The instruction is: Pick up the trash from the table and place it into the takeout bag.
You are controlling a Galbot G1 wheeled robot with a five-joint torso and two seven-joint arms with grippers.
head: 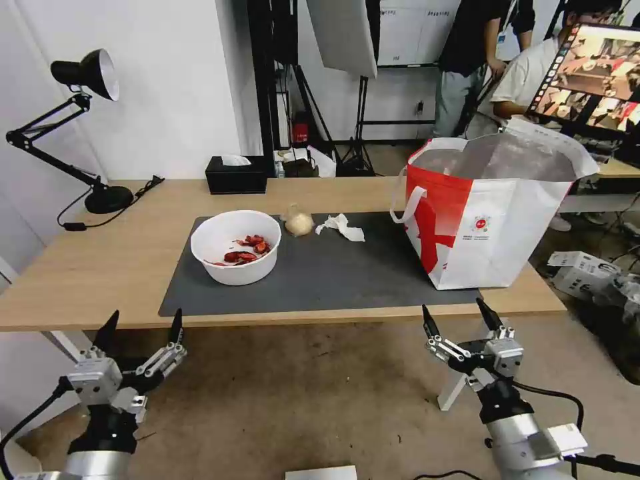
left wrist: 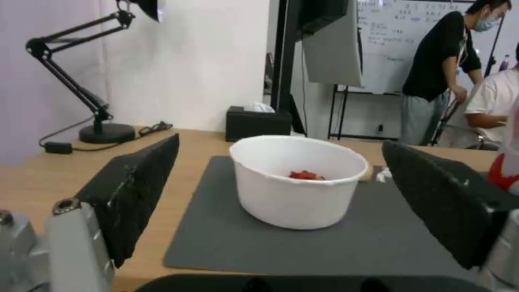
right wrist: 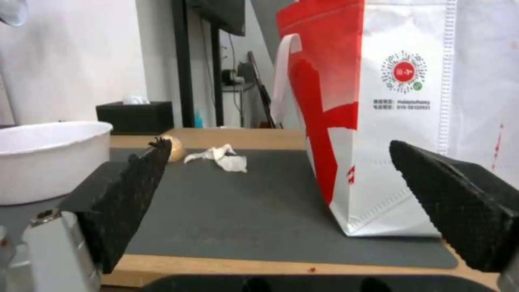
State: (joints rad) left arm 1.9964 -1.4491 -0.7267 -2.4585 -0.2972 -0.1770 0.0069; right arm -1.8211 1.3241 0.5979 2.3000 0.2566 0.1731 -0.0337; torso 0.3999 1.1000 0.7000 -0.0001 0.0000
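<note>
**Waiting at the near edge with both claws wide**

Hovering above the tabletop's height, the left claw (head: 140,333) and right claw (head: 460,319) gape wide, holding nothing. On the grey mat (head: 320,280) sit the white bowl (head: 235,247) at left, then the small bag (head: 299,223) and tissue (head: 341,227) farther back. The takeout bag (head: 487,227) stands open at right. Risk, as I judge it: a one-sided rim grip could tilt the bowl and spill its scraps; the limp tissue may slip.

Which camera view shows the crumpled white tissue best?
The head view: the crumpled white tissue lies whole on the grey mat between bowl and takeout bag. The right wrist view shows it low and edge-on; the left wrist view only a sliver behind the bowl.
</note>
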